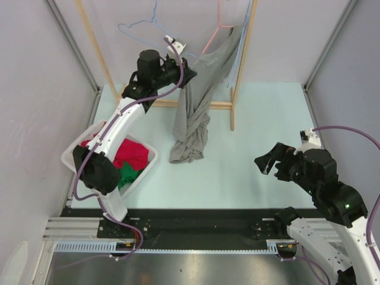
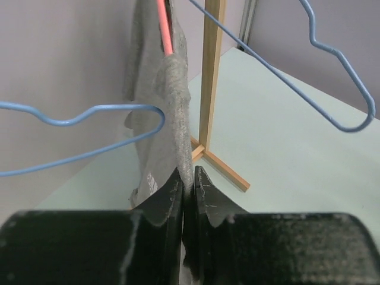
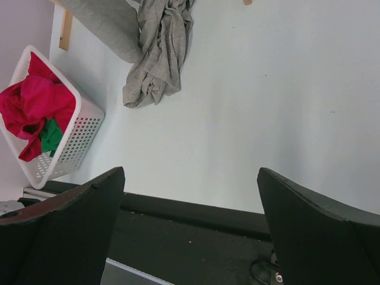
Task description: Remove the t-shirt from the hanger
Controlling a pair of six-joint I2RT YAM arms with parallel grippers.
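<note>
The grey t-shirt hangs from a pink hanger on the wooden rack, and its lower end lies bunched on the table. My left gripper is raised at the rack and shut on a fold of the shirt. In the left wrist view the jaws pinch the grey cloth just below the pink hanger. My right gripper is open and empty, high over the table at the right. In the right wrist view its fingers stand wide apart, with the shirt's heap far ahead.
Blue wire hangers hang on the rack, close on both sides of my left gripper. The wooden rack post and its foot bar stand on the table. A white basket with red and green clothes sits at the left.
</note>
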